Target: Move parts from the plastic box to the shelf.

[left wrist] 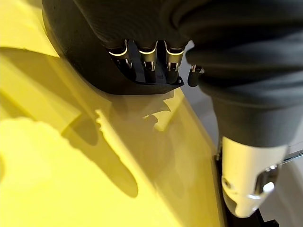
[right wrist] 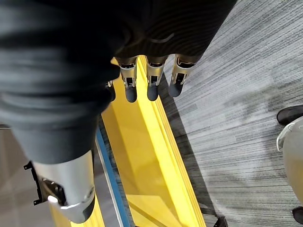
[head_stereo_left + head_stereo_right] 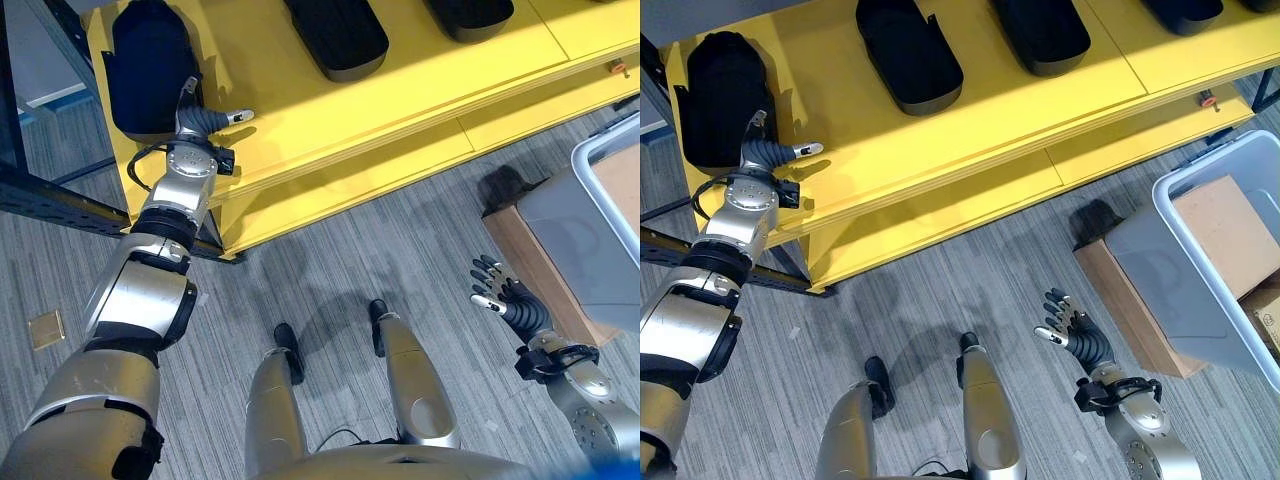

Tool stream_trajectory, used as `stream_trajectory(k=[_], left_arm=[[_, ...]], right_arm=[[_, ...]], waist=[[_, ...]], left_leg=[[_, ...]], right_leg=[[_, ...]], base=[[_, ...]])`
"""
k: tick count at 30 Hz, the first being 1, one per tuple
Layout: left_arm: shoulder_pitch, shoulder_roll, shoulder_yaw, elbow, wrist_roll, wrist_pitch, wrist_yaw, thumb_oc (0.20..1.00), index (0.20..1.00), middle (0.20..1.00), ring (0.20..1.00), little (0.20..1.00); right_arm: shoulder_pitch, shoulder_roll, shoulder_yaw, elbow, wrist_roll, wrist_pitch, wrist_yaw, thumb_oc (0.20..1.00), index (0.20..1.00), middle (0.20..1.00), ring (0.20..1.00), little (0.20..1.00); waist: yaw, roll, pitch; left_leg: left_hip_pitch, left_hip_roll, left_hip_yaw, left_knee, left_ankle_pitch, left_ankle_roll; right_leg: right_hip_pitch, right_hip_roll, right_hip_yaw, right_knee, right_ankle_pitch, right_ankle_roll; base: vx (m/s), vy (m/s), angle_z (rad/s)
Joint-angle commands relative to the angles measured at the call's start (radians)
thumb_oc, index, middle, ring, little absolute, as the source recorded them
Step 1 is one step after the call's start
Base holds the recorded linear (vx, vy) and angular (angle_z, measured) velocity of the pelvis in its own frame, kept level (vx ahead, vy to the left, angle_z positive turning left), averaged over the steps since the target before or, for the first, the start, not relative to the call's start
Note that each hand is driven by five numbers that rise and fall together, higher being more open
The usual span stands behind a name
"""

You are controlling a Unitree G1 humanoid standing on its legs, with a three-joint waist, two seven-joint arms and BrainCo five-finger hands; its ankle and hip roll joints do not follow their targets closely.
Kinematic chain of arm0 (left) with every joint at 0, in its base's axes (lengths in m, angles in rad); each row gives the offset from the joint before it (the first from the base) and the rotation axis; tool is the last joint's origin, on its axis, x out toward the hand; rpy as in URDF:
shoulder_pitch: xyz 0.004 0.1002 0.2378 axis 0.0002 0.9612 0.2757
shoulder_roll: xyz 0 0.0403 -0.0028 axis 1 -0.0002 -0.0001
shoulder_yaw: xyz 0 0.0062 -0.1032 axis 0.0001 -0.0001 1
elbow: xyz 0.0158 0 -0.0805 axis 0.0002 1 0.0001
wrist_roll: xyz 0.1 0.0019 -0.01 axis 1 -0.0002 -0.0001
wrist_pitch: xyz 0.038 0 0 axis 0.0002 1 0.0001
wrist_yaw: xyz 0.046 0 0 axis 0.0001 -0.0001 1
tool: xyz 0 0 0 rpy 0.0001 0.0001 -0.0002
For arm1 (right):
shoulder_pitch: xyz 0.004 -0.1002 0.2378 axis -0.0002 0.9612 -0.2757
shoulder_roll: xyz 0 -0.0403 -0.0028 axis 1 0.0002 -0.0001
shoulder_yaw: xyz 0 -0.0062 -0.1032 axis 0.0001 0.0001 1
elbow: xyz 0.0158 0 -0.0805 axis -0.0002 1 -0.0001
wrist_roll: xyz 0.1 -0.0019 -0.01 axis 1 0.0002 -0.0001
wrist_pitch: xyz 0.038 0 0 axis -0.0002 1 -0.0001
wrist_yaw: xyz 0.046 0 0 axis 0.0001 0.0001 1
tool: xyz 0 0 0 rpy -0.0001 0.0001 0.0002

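Landmark: the yellow shelf [image 3: 970,130]. Five black moulded parts lie in a row on its top board: a first part [image 3: 720,95] at the shelf's left end, a second part [image 3: 908,55] next along, a third part [image 3: 1040,32] beyond that, then a fourth part [image 3: 1180,12], and a fifth part cut by the frame edge at the right.

The left hand [image 3: 768,152] rests over the shelf's front left area, against the near edge of the first part. The left wrist view shows its fingers [image 1: 147,54] reaching onto that part's dark rim with tips visible; they do not grip it. The thumb sticks out sideways over the yellow board.

The right hand [image 3: 1072,330] hangs above the grey carpet in front of the shelf, well apart from it, fingers relaxed and spread, holding nothing.

The plastic box [image 3: 1230,250], pale blue-grey, stands right of the shelf, with a cardboard carton [image 3: 1230,230] inside it. A second, flat cardboard box [image 3: 1130,310] lies under the plastic box.

No legible brand, label or writing is found on any item.
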Motion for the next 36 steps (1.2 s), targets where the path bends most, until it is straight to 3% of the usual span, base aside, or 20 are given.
stream_trajectory(k=[1, 36], left_arm=[[-0.024, -0.013, 0.016, 0.036, 0.017, -0.026, -0.001, 1.000, 1.000, 1.000, 1.000, 1.000], [-0.035, -0.036, 0.003, 0.017, 0.000, -0.034, -0.004, 1.000, 1.000, 1.000, 1.000, 1.000]], right_arm=[[0.033, -0.020, -0.052, -0.042, 0.026, -0.039, 0.004, 1.000, 1.000, 1.000, 1.000, 1.000], [0.025, -0.022, -0.041, -0.011, 0.031, -0.047, 0.000, 1.000, 1.000, 1.000, 1.000, 1.000]], waist=[[0.001, -0.007, -0.038], [-0.005, -0.011, -0.055]], left_leg=[[-0.004, 0.039, -0.070, 0.035, -0.003, -0.024], [-0.008, 0.038, -0.067, 0.041, -0.006, -0.021]], right_leg=[[0.039, -0.092, 0.000, -0.035, 0.050, 0.092], [0.032, -0.089, 0.007, -0.031, 0.053, 0.091]], base=[[0.00, 0.000, 0.00], [0.00, 0.000, 0.00]])
